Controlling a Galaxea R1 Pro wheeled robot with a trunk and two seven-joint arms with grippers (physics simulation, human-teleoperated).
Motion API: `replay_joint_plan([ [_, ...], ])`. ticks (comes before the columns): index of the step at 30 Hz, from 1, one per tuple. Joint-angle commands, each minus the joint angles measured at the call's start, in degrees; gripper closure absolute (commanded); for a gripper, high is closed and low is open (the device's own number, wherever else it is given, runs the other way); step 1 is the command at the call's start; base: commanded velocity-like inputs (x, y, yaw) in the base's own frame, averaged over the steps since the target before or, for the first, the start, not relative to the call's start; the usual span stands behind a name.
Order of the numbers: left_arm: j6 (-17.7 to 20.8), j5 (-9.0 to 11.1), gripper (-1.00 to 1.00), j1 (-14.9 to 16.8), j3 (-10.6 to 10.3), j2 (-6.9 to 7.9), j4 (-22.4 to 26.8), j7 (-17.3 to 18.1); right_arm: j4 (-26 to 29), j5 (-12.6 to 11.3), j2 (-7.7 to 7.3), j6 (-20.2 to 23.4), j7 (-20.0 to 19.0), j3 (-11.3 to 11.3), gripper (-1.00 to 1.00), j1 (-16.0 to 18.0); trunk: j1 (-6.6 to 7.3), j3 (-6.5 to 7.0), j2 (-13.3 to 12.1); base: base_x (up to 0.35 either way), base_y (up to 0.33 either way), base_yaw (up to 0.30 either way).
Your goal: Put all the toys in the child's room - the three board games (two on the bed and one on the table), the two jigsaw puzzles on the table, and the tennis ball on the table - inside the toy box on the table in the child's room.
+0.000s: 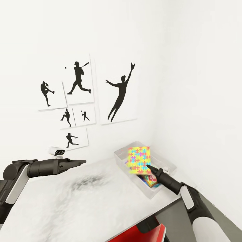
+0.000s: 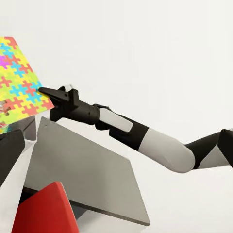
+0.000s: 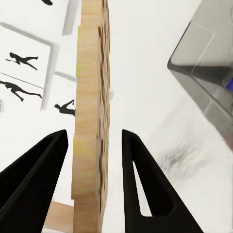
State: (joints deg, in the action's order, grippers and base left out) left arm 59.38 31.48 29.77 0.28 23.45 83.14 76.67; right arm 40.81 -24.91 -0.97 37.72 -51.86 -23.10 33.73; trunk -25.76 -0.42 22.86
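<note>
Head view: jigsaw puzzle point(image 1: 139, 160) in right pincer point(image 1: 150, 168) above toy box point(image 1: 167, 163).

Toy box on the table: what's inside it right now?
In the toy box, a colourful box edge shows beneath the jigsaw puzzle held upright by the right tool; the puzzle covers the rest.

We found no readable text, label, brand or number anywhere. The wall prints point(image 1: 79, 84) bore only black baseball-player silhouettes, and the jigsaw puzzle point(image 1: 139, 160) carried only its coloured interlocking-piece pattern, without lettering that we could make out.
</note>
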Motion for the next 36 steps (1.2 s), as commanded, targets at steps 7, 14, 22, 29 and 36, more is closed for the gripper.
replay_joint_plan([
  [7,0.5,0.2,-1.0,0.0,0.0,0.01,0.0,0.1,-0.1,-0.1,-1.74,0.4,-2.0,-1.0,1.0,0.0,-0.03,-0.05,0.1,0.0,0.0,0.0],
  [14,0.5,0.2,-1.0,0.0,0.0,0.01,0.0,0.1,-0.1,-0.1,-3.47,0.5,-3.8,-1.2,1.0,0.0,-0.03,-0.05,0.1,0.0,0.0,0.0],
  [22,0.5,0.1,-1.0,0.0,0.0,0.01,0.0,0.1,-0.1,-0.2,-3.77,0.5,-3.9,-3.9,1.0,0.0,-0.03,-0.05,0.1,0.0,0.0,0.0],
  [29,0.5,0.1,-1.0,0.0,0.0,0.01,0.0,0.1,-0.1,-0.2,-3.78,0.6,-4.0,-4.2,1.0,0.2,-0.03,-0.05,0.1,0.0,0.0,0.0],
  [36,0.5,0.1,-1.0,0.0,0.0,0.01,0.0,0.1,-0.1,-0.1,-3.84,0.5,-4.0,-4.4,1.0,0.2,-0.03,-0.05,0.1,0.0,0.0,0.0],
])
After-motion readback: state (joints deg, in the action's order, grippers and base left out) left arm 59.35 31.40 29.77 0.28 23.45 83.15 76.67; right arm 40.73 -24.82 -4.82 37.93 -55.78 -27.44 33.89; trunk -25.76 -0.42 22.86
